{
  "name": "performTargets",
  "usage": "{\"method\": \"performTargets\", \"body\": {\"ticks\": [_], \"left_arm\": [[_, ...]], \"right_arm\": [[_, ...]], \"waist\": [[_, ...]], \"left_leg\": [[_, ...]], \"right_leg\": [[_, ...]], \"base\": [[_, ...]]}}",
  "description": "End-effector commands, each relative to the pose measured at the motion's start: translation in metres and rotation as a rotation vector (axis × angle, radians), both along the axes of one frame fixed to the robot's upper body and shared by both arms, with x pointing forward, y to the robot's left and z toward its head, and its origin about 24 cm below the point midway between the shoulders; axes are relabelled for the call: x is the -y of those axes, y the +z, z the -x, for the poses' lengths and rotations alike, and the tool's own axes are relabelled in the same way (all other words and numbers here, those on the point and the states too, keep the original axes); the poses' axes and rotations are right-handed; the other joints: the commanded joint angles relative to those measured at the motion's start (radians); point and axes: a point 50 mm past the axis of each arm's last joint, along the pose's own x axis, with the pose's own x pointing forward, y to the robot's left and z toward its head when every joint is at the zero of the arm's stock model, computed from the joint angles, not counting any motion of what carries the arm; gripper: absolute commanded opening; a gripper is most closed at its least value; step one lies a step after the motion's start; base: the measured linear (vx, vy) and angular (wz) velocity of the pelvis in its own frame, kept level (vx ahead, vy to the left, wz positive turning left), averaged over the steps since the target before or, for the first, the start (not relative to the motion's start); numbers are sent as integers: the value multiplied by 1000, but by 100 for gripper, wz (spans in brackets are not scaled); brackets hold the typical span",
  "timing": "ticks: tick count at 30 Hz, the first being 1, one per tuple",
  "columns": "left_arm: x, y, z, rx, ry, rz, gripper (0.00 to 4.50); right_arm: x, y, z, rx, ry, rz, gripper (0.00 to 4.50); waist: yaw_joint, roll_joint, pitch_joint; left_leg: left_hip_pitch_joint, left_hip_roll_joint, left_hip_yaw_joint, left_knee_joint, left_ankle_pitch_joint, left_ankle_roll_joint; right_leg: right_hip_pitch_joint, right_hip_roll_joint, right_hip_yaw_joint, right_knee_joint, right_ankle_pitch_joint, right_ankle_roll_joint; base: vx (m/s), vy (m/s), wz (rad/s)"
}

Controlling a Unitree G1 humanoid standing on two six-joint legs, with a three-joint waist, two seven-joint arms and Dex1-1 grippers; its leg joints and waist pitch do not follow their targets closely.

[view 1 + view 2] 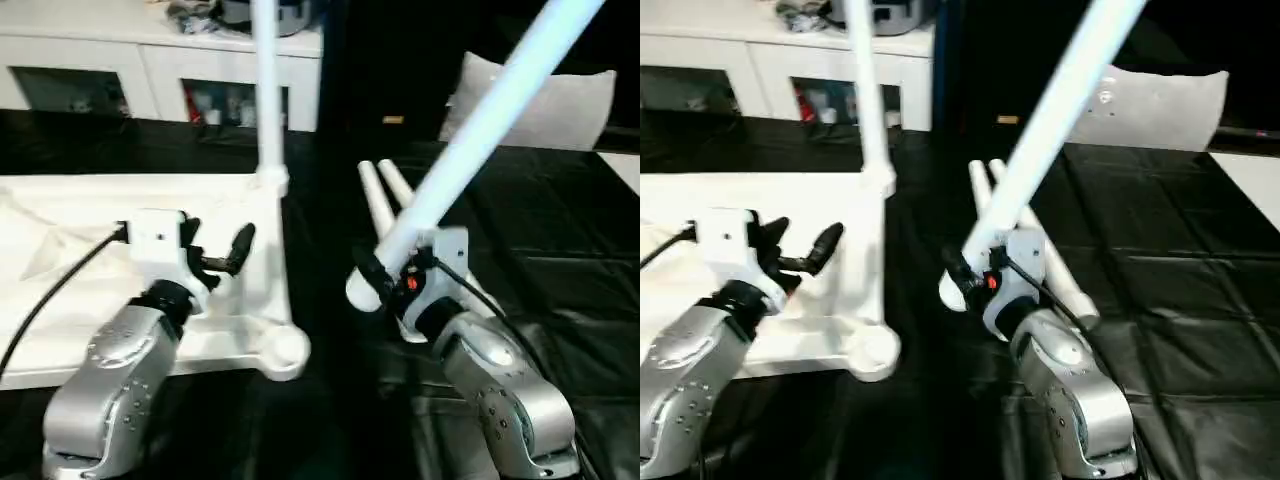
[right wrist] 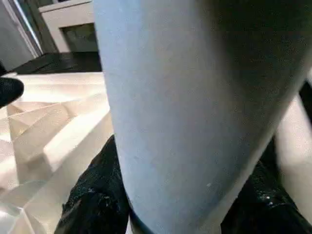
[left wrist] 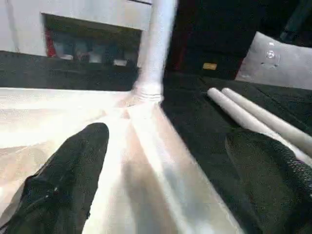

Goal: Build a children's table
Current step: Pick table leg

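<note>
Clamping a long white leg (image 1: 470, 140) near its thick end, the right tool (image 1: 392, 272) holds it slanting up and away, its black fingers (image 2: 92, 200) pressed against the smooth round shaft. Hollow plastic like this likely weighs little and stays stiff, though the glossy taper could slip; gripping near the fat end suits it. The left tool (image 1: 215, 250) hangs wide open and empty over the upturned white table (image 1: 60, 330), ribbed underneath, one leg (image 1: 268, 90) already upright in a far corner socket. Two spare legs (image 1: 385, 200) lie on the black cloth right of the table.
</note>
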Motion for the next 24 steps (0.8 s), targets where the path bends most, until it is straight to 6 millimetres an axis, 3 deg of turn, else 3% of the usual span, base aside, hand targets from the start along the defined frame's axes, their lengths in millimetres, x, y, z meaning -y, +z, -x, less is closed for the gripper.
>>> {"method": "performTargets", "body": {"ticks": [1, 3, 6, 7, 11, 13, 14, 15, 16, 17, 18, 19, 20, 21, 22, 23, 24], "left_arm": [[1, 4, 1, 23, 5, -9, 431], [0, 3, 2, 20, 18, -14, 431], [0, 2, 3, 14, 12, -12, 431], [1, 2, 3, 15, 10, -12, 431], [3, 0, 4, 20, 11, -15, 431], [2, 0, 4, 19, 17, -11, 431], [1, -1, 5, 17, 23, -15, 431], [1, -1, 5, 14, 24, -17, 431], [2, 0, 5, 13, 23, -16, 431], [2, 0, 5, 13, 22, -16, 431], [2, 0, 5, 14, 21, -15, 431], [2, 0, 4, 15, 21, -16, 431], [2, -1, 4, 10, 23, -22, 431], [1, -1, 4, 9, 27, -32, 431], [1, -2, 3, 7, 33, -47, 431], [1, -1, 3, 11, 30, -79, 431], [2, -1, 3, 15, 28, -96, 431]], "right_arm": [[2, 3, -2, 37, -29, 38, 190], [1, 4, -2, 33, -21, 32, 190], [-2, 8, -1, 38, 13, 6, 190], [-3, 8, -1, 37, 21, 3, 190], [-4, 8, 0, 43, 35, 5, 190], [-5, 7, -1, 42, 43, 12, 190], [-5, 7, -1, 40, 45, 8, 190], [-5, 8, -1, 40, 46, 6, 190], [-5, 8, -1, 39, 47, 3, 190], [-5, 8, -1, 38, 47, 2, 190], [-5, 8, -1, 36, 48, 1, 190], [-5, 7, -1, 34, 49, 3, 190], [-5, 6, 0, 27, 54, 4, 190], [-5, 6, 0, 25, 57, 6, 190], [-5, 5, 1, 22, 62, 8, 190], [-6, 5, 1, 24, 77, 23, 190], [-6, 5, 1, 26, 84, 32, 190]], "waist": [[-4, 10, -57], [-7, 12, -56], [-18, 17, -51], [-27, 9, -49], [-48, 8, -46], [-64, 14, -42], [-80, 22, -37], [-94, 23, -33], [-97, 27, -30], [-102, 28, -28], [-97, 32, -24], [-49, 33, -16], [-45, -21, -27], [-36, -50, -27], [-39, -32, -34], [-53, -43, -35], [-22, -12, -34]], "left_leg": [[11, 8, 19, -70, -87, 218], [16, 10, 19, -75, -114, 242], [24, 7, 18, -91, -177, 235], [30, 6, 18, -99, -219, 225], [32, 4, 16, -117, -349, 177], [40, 3, 13, -132, -452, 131], [40, 2, 15, -149, -535, 94], [29, 4, 23, -171, -618, 63], [23, 5, 30, -186, -661, 48], [11, 13, 45, -217, -732, 25], [-2, 17, 55, -239, -766, 16], [-50, 25, 87, -278, -826, -3], [-4, 27, 88, -190, -632, -11], [64, -29, -31, 124, -203, 4], [15, -32, -83, 134, -111, 24], [-38, -44, -115, 125, -91, 22], [-15, 8, -110, -9, -107, -21]], "right_leg": [[41, -39, 31, -86, -286, -165], [42, -47, 33, -94, -289, -160], [40, -43, 19, -103, -327, -136], [40, -39, 9, -107, -345, -120], [41, -47, -8, -120, -394, -59], [37, -38, -27, -123, -419, -29], [35, -19, -50, -113, -390, -19], [47, -4, -76, -96, -357, -15], [55, 4, -92, -78, -337, -17], [76, 11, -118, -22, -272, -26], [92, 16, -127, 19, -237, -24], [146, 12, -134, 113, -203, -22], [89, -59, -32, 16, -509, 26], [-38, -217, 94, -218, -1032, 53], [6, -228, 136, -199, -1036, 14], [76, -215, 124, -168, -966, -31], [78, -130, 33, -93, -658, -121]], "base": [[-2, 124, 5], [-23, 131, 3], [-33, 130, 1], [-39, 126, 0], [-55, 115, -1], [-73, 102, -4], [-76, 85, -3], [-81, 64, -1], [-81, 64, -1], [-84, 32, 4], [-115, -18, 11], [-115, -18, 11], [-88, -104, 6], [-24, -119, 21], [-24, -119, 21], [0, 0, 0], [0, 0, 0]]}}
